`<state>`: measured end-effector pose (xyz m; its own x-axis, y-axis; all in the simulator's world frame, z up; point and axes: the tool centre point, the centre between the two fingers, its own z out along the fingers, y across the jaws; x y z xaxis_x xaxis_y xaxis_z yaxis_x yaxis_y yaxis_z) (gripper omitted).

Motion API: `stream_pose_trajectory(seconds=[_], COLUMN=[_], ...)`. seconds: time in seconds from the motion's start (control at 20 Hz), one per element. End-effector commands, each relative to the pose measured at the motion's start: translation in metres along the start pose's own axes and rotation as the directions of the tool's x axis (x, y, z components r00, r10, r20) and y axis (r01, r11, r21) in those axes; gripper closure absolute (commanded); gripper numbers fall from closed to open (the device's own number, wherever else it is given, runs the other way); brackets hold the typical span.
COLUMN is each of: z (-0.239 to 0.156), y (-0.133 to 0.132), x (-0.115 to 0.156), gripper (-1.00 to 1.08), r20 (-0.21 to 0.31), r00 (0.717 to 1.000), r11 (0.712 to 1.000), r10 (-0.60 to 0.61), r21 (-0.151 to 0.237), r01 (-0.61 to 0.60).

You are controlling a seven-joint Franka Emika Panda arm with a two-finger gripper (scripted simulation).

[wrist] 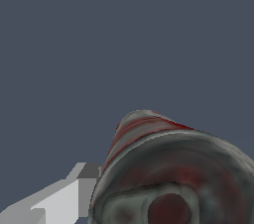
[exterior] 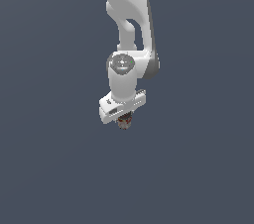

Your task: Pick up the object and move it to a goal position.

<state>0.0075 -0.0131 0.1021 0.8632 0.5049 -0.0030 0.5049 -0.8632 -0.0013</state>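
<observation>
- The object (exterior: pixel 123 122) is a tiny stubby thing, dark brown-red with pale grey patches. It sits right under the white bar of the pincer (exterior: pixel 123 119), in the middle of the exterior view.
- In the wrist view the object (wrist: pixel 168 173) fills the corner close to the camera. It looks round, with red stripes on its side and a dark red spot in its end.
- I think it is light, because it is so much smaller than the bar above it.
- It looks hard and stiff, not squashy. Its round sides may be a bit slippery, so it could roll or slip.
- The best place to hold it is across its middle, one finger on each side.
- One grey-white finger (wrist: pixel 64 196) shows just beside the object. I cannot tell if it touches.
- I cannot tell if the pincer is shut on the object or only around it. The fingers are mostly hidden.
- The arm (exterior: pixel 126 15) reaches down from the top of the exterior view, with the wrist pointing straight down.
- No goal mark shows in either view.
</observation>
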Motion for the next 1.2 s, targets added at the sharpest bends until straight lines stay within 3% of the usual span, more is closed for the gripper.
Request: stream_pose_trajectory(seconds=[0.0, 0.55, 1.15], z=[-0.009, -0.031, -0.039], y=[-0.007, -0.029, -0.036], x=[0.022, 0.097, 0.126], gripper=[1.08, 1.08, 1.08], r20=[-0.003, -0.003, -0.003], r00=[1.0, 1.0, 1.0], r11=[1.0, 1.0, 1.0], r10=[0.0, 0.0, 0.0], r21=[-0.002, -0.001, -0.001], r01=[0.0, 0.0, 0.0])
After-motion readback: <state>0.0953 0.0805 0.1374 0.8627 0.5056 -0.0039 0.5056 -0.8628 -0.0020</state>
